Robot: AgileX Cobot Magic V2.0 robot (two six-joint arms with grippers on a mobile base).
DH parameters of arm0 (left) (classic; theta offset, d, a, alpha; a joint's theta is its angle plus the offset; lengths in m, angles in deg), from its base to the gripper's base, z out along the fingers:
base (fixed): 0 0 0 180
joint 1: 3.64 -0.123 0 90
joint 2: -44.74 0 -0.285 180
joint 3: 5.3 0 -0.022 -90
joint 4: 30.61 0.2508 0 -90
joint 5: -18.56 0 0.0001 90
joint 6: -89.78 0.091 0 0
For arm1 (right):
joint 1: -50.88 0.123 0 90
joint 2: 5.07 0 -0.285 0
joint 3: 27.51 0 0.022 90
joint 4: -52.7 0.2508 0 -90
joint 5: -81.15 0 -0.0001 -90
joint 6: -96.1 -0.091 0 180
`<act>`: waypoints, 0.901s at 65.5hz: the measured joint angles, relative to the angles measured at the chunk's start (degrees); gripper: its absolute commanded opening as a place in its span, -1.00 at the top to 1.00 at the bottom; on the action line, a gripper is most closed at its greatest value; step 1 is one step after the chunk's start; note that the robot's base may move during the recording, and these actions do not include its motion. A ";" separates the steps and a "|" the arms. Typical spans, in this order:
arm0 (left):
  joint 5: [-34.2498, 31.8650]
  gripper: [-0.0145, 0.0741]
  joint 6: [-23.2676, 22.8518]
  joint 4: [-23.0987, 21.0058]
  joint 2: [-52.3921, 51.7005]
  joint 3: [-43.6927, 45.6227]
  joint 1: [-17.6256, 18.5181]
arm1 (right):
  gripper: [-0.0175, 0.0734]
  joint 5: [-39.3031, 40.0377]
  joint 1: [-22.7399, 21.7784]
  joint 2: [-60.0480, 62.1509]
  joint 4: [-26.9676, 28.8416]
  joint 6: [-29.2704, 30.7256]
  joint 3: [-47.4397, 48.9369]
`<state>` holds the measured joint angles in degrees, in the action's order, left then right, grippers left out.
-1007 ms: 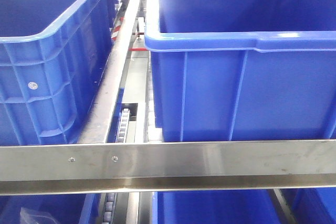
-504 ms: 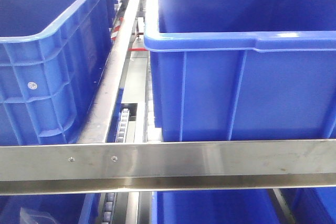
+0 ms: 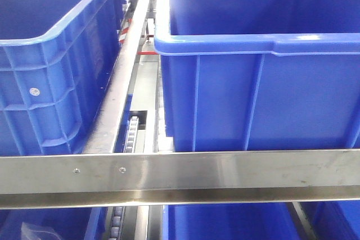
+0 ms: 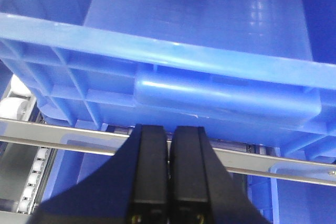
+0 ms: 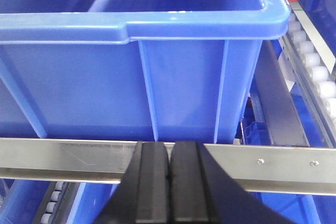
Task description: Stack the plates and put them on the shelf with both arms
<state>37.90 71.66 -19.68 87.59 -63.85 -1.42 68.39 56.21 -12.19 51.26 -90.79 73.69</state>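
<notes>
Standing close together, the two black fingers of the left gripper [image 4: 168, 171] leave a narrow gap and hold nothing, pointing up at the underside lip and handle recess of a blue plastic crate [image 4: 199, 51] that fills most of the left wrist view. Below that crate runs a steel rail [image 4: 273, 161], and white rollers [image 4: 31, 182] show at the lower left of the same view. The right gripper [image 5: 169, 182] is closed on nothing, its fingers meeting along a thin seam, aimed at the ribbed front wall of another blue crate [image 5: 131, 77] whose thick rim juts forward. A brushed steel bar with screws [image 5: 262, 156] crosses just in front of this crate, and a track of white rollers [image 5: 315, 72] runs along its right side. In the front-facing view two big blue crates sit side by side on the rack, the left crate [image 3: 50, 66] and the right crate [image 3: 259, 82], parted by a slanting metal divider [image 3: 121, 82], with a horizontal steel beam [image 3: 180, 175] across the foreground. No plates appear in any of the three views, so their place cannot be told.
</notes>
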 measured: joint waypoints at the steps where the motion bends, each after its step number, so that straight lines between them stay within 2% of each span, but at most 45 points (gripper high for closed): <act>1: 0.00 0.48 0.00 0.00 0.00 0.00 0.00 | 0.55 0.00 0.00 0.00 0.00 0.00 0.00; 20: 0.00 0.48 0.00 0.07 -2.78 -0.38 0.26 | 0.55 0.00 0.00 0.00 0.00 0.00 0.00; 28: -0.66 0.48 0.00 -0.40 -9.76 -3.07 0.48 | 0.55 0.00 0.00 0.00 0.00 0.00 0.00; 48: -2.82 0.48 -0.12 -1.50 -33.49 -16.92 0.48 | 0.55 0.00 0.00 0.00 0.00 0.00 0.00; 59: -3.60 0.48 -0.24 -2.01 -35.33 -19.15 0.61 | 0.55 0.13 0.00 0.00 0.00 0.00 0.00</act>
<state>34.30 71.42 -21.70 52.26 -83.00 -0.81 68.52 56.21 -12.19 51.26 -90.79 73.69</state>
